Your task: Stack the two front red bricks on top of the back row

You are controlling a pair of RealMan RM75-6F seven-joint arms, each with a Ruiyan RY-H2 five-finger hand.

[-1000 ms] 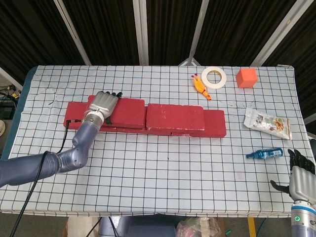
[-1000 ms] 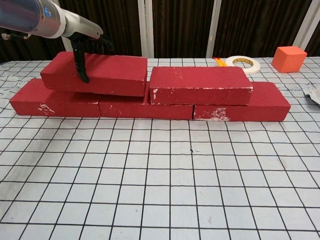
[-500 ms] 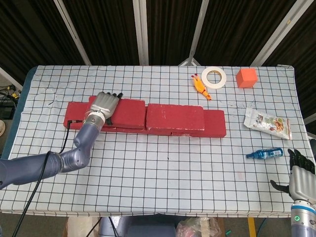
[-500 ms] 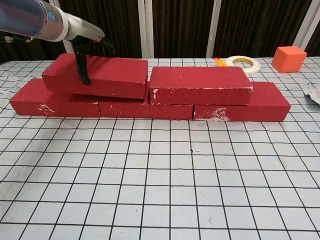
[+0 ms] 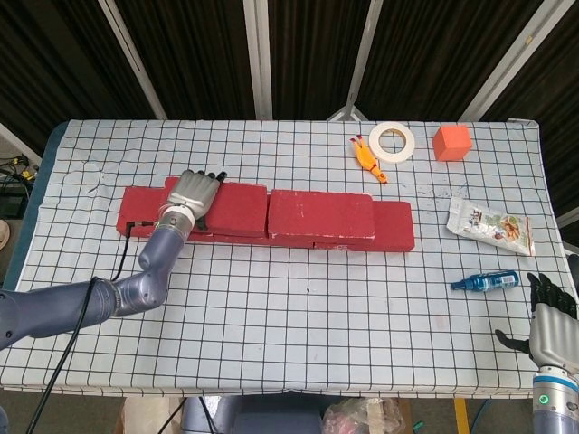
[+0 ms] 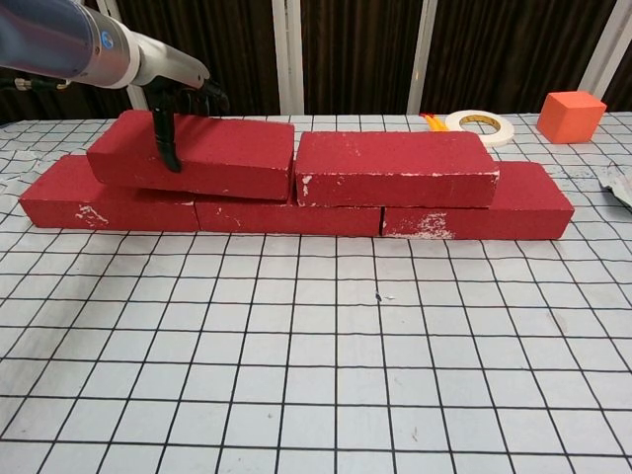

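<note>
A row of red bricks (image 6: 286, 212) lies across the table, its right end showing in the head view (image 5: 395, 226). Two more red bricks sit on top of it: the left upper brick (image 6: 212, 155) (image 5: 237, 206) and the right upper brick (image 6: 395, 166) (image 5: 321, 215), nearly end to end. My left hand (image 5: 190, 194) (image 6: 176, 99) grips the left upper brick at its left part, thumb down the front face, fingers over the back edge. My right hand (image 5: 547, 321) hovers at the table's near right corner, fingers apart, holding nothing.
A roll of white tape (image 5: 392, 141), an orange cube (image 5: 451, 142) and a yellow rubber chicken (image 5: 365, 159) lie at the back right. A snack packet (image 5: 489, 225) and a small blue bottle (image 5: 485, 281) lie on the right side near my right hand.
My left hand has slid the left upper brick a little to the right, closing its gap to the right upper brick. My right hand has not moved.
</note>
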